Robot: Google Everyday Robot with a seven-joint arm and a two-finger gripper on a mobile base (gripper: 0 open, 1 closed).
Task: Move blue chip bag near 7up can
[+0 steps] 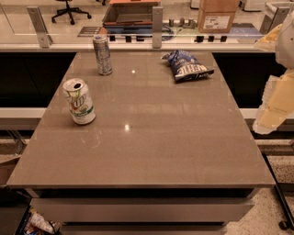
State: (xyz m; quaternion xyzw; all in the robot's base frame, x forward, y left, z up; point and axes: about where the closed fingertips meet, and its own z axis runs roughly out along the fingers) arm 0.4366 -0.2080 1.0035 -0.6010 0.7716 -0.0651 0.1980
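Nothing moved yet: your gripper (274,103), wide open, hangs well right of the 7up can (79,101); reach the blue chip bag (186,65) next.

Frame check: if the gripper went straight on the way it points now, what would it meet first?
The gripper hangs beyond the table's right edge, pointing downward. Straight on, it probably passes beside the table to the floor, though depth is unclear; the blue chip bag lies off that line.

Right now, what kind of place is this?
Probably an office kitchenette: a grey table holding the 7up can and blue chip bag, an office chair behind. The pincer hangs right of the table.
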